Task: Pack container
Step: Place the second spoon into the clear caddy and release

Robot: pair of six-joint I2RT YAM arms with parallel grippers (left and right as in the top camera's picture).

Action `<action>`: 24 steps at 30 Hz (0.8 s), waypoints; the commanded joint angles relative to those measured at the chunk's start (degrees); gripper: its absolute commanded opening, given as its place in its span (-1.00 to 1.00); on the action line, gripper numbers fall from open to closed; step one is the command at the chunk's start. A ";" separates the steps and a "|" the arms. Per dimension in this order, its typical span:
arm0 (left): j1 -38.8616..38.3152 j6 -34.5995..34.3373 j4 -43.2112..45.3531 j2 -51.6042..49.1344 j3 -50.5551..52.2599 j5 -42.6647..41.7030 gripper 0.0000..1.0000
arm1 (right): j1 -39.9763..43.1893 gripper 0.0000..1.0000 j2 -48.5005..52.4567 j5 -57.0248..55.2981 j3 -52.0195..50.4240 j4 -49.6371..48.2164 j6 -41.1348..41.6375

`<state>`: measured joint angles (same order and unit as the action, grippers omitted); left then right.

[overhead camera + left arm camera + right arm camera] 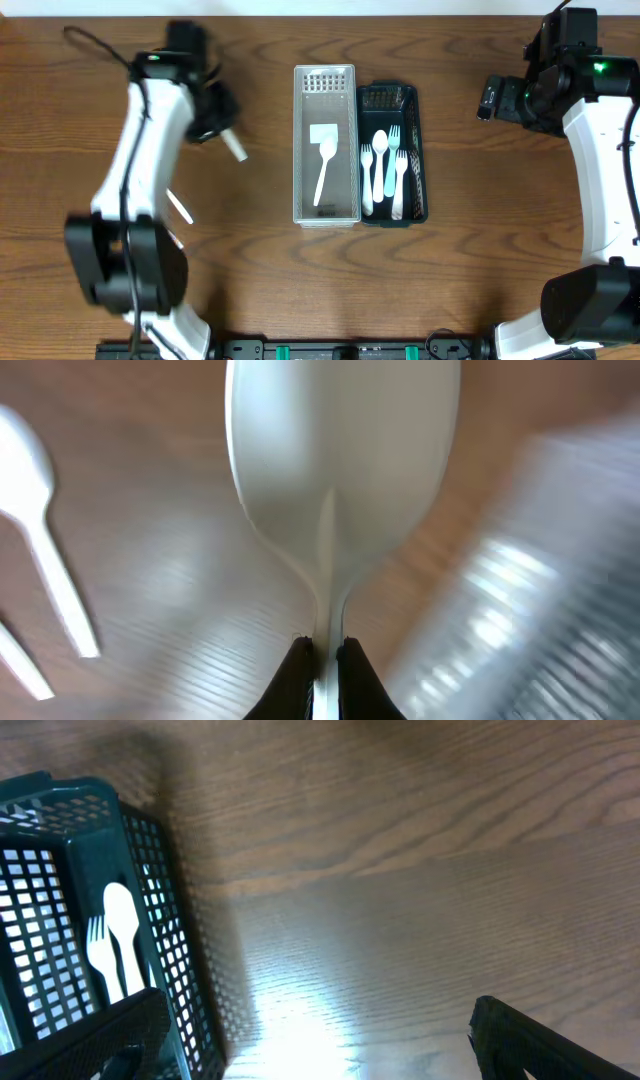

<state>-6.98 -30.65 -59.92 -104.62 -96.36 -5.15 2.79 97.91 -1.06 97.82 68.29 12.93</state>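
The left gripper (322,652) is clenched on a white spoon (340,470). Its two dark fingers (290,678) pinch the thin handle just below the bowl, and the bowl stands out beyond the fingertips and fills the top of the wrist view. The table (180,590) behind it is blurred, so I cannot tell how high the spoon is held.

To the left of these fingers a loose spoon (40,530) lies on the wood. A second white handle (20,660) lies near it at the frame edge. To the right of the fingers the ribbed wall of the clear basket (540,590) shows as a pale blur. From overhead, that basket is well apart from the fingers, and a white spoon (322,160) lies inside it.

The right gripper (315,1020) is released. Its fingers (100,1040) are spread wide at the bottom corners of its wrist view, with nothing between them but bare wood. To the left of these fingers is the mesh corner of the dark basket (165,890), with white cutlery (120,920) lying in it, a fork beside a spoon. From overhead, the dark basket sits side by side against the clear basket and holds several spoons and forks. The right fingers are well apart from it.
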 commanded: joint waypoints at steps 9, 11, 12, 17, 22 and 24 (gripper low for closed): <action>-23.21 1.73 2.60 -1.11 0.42 9.38 -0.88 | 0.79 0.98 0.24 -0.44 -0.11 0.48 -0.17; -24.24 1.73 2.71 -3.43 0.63 10.25 -0.88 | 0.79 0.99 0.24 -0.44 -0.13 0.79 -0.17; -24.44 1.70 2.58 -4.83 0.63 10.12 -0.88 | 0.79 0.98 0.24 -0.44 -0.11 0.96 -0.17; -24.59 1.75 2.14 -9.86 0.61 9.25 -0.88 | 0.92 0.99 0.24 -0.44 -0.13 1.20 -0.39; -24.52 4.87 2.47 -7.43 -0.61 9.31 0.08 | 1.01 0.98 0.24 -0.44 -0.13 1.38 -0.39; -24.24 7.02 2.67 -5.40 -1.14 9.33 0.23 | 1.01 0.99 0.24 -0.44 -0.13 1.36 -0.37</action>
<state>-31.77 -27.27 -57.19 -114.32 -95.55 3.09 3.33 97.91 -1.06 97.82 69.47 12.95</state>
